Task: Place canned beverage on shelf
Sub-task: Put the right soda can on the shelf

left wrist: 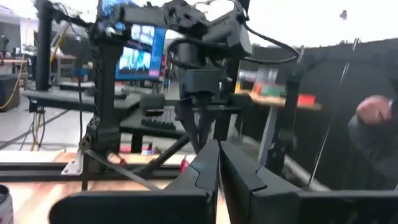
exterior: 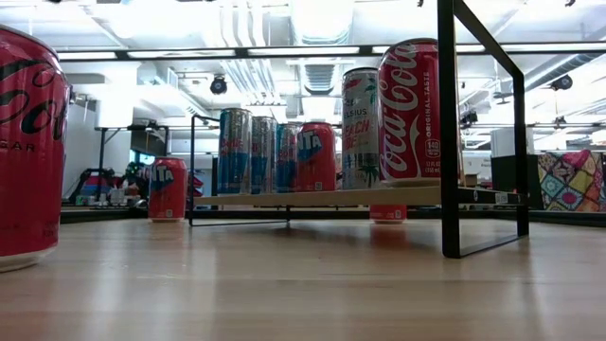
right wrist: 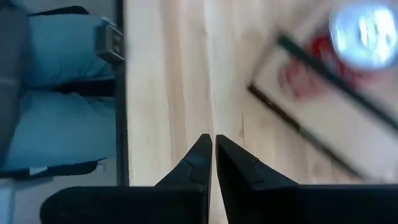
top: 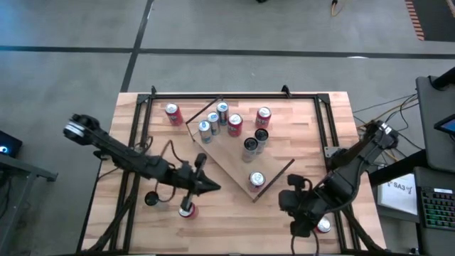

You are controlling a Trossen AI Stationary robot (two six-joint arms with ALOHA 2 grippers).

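The shelf (top: 238,160) lies diagonally on the counter (top: 313,128), cans (top: 234,125) upright; both pincers (top: 213,187) (top: 293,181) pressed together, empty.

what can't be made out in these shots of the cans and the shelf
- Red can off the shelf: high view, the shut left claw and its arm cover part of it.
- Red can by the table's right edge: high view, right arm hides most of it.
- Silver-topped can on the flat light-wood shelf board: right wrist view, blurred, label unreadable.
- Big red can: low view, cut off by the picture's edge.
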